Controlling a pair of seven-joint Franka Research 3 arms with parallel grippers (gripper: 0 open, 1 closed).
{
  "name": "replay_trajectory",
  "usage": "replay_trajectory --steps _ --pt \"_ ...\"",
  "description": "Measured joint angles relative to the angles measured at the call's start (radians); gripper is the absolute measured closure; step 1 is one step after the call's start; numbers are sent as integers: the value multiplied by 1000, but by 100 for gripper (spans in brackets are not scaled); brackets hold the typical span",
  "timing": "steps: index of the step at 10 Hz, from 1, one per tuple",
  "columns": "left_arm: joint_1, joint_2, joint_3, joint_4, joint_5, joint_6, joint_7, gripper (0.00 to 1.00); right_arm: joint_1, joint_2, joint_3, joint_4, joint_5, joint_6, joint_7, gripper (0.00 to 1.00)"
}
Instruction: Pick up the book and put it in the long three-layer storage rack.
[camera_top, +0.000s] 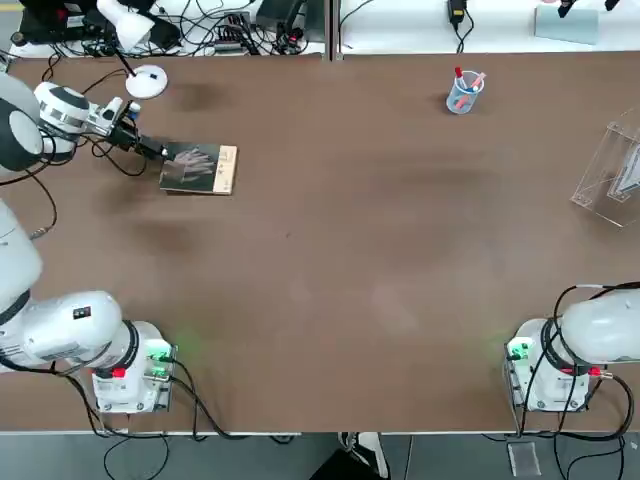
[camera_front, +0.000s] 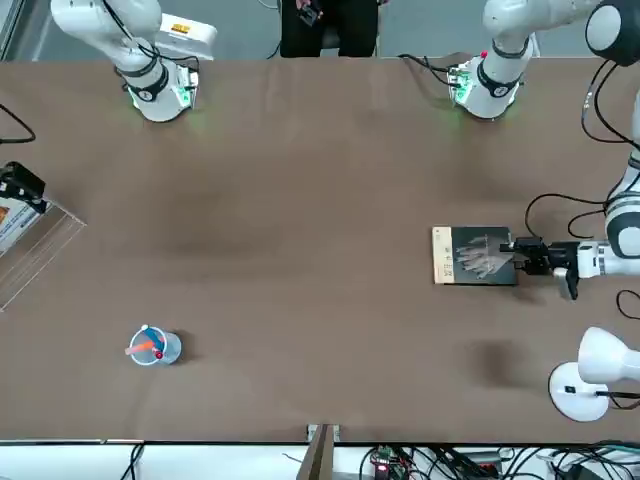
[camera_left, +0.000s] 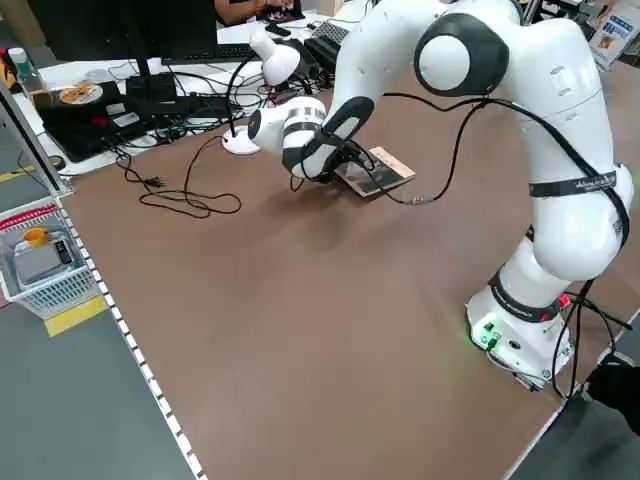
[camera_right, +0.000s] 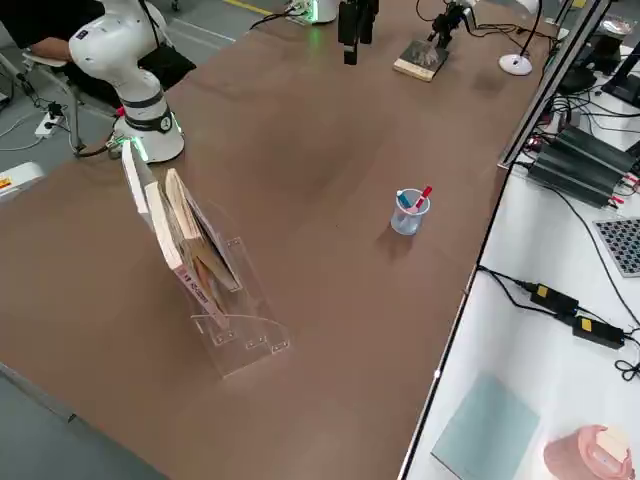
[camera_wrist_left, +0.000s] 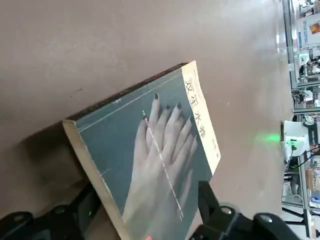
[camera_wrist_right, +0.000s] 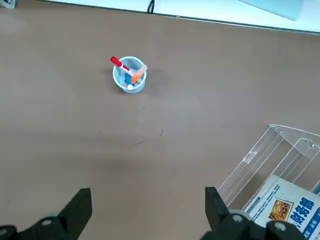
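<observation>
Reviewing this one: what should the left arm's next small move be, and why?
Probably close the left gripper gently on the book. Its open fingers appear to stand on either side of the book's near end, which lies between them. The book seems to rest on the table, and the rack stands far off, by the right arm's side, so a secure grip should come first.

Smooth brown tabletop; glossy clear plastic rack; glossy dark-covered book.
</observation>
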Motion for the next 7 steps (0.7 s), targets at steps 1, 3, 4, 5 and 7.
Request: replay_trajectory --steps 1,3,4,5,7 --pt "3 7 0 7 0 -8 3 16 0 0 0 0 0 0 0 0" --pt "6 17 0 14 0 -12 5 16 0 0 0 0 0 0 0 0" --pt "7 20 0 17 0 -13 6 16 0 0 0 0 0 0 0 0" --pt "7 21 0 18 0 -13 7 16 0 0 0 0 0 0 0 0" --pt "7 25 0 20 0 -17 9 18 0 0 0 0 0 0 0 0"
